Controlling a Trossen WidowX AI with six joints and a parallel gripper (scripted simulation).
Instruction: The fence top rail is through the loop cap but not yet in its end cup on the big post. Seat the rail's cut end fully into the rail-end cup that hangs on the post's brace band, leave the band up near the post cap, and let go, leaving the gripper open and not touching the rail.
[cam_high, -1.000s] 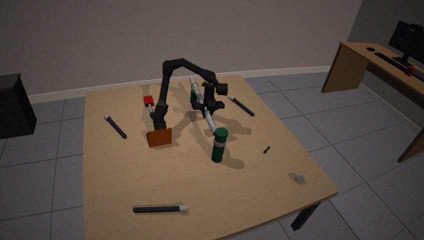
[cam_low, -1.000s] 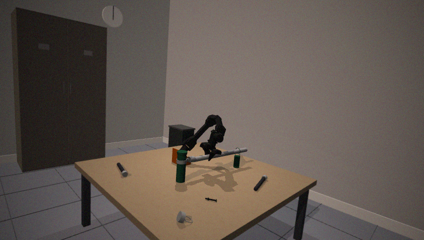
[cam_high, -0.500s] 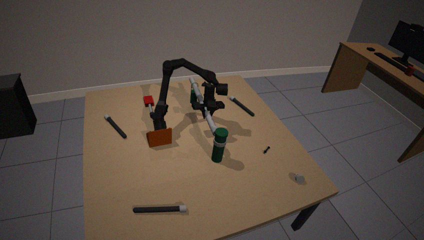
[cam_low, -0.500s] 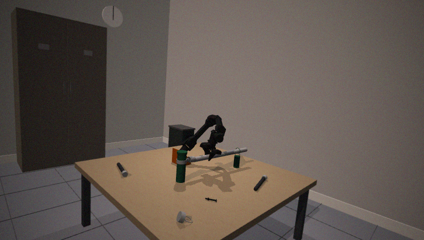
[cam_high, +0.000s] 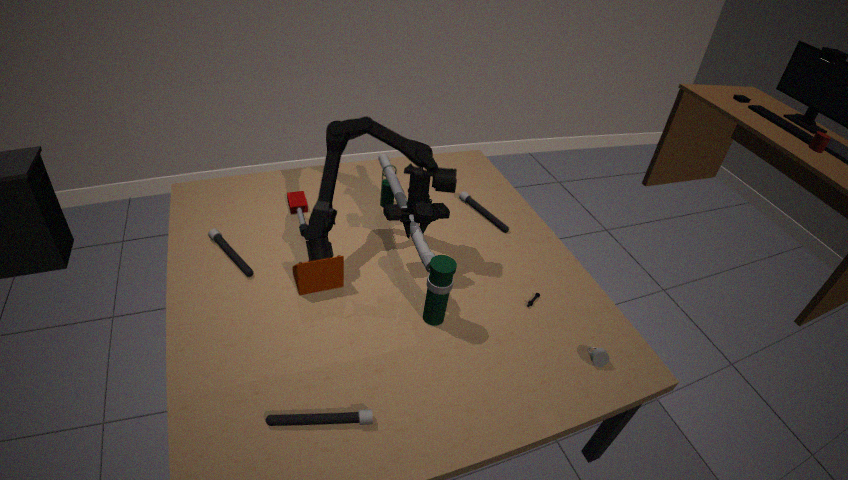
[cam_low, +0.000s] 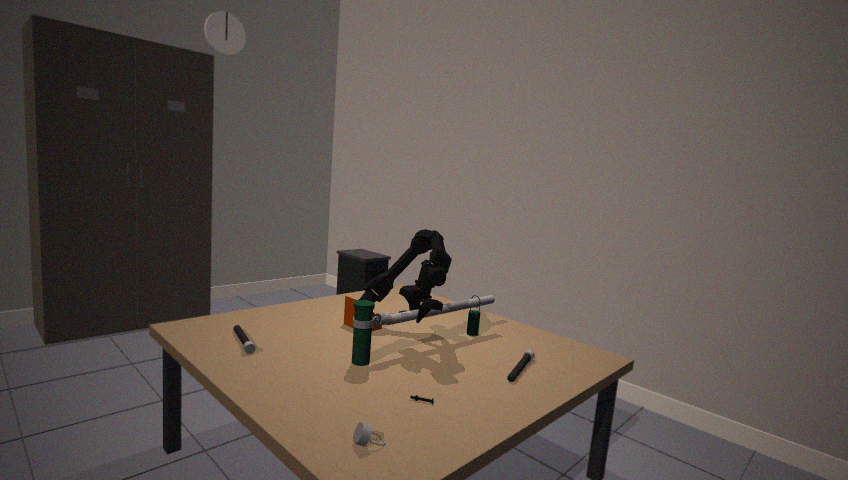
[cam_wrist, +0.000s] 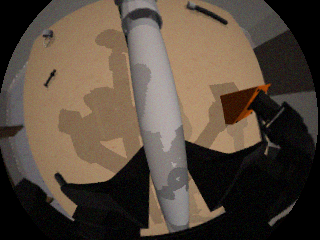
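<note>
The big green post (cam_high: 439, 303) (cam_low: 361, 350) stands upright mid-table. Its grey brace band (cam_high: 437, 287) (cam_low: 360, 324) sits in the post's upper part, a little below the cap. The grey top rail (cam_high: 421, 245) (cam_low: 455, 305) (cam_wrist: 152, 94) runs from the small green post with the loop cap (cam_high: 386, 193) (cam_low: 473, 322) down to the rail-end cup (cam_high: 429, 264) (cam_low: 380, 320) (cam_wrist: 140, 12) at the band. The rail's end meets the cup; I cannot tell how deep it sits. My gripper (cam_high: 412, 221) (cam_low: 423, 312) (cam_wrist: 162, 144) is shut on the rail near its middle.
Three dark rods with grey tips lie on the table, one each at the left (cam_high: 230, 252) (cam_low: 244, 339), the right (cam_high: 483, 212) (cam_low: 520, 365) and the front (cam_high: 318, 418). An orange block (cam_high: 319, 274) and a red block (cam_high: 296, 200) sit by the arm's base. A small black bolt (cam_high: 533, 299) (cam_low: 421, 399) and a grey cap (cam_high: 598, 356) (cam_low: 363, 434) lie nearer the table's edge.
</note>
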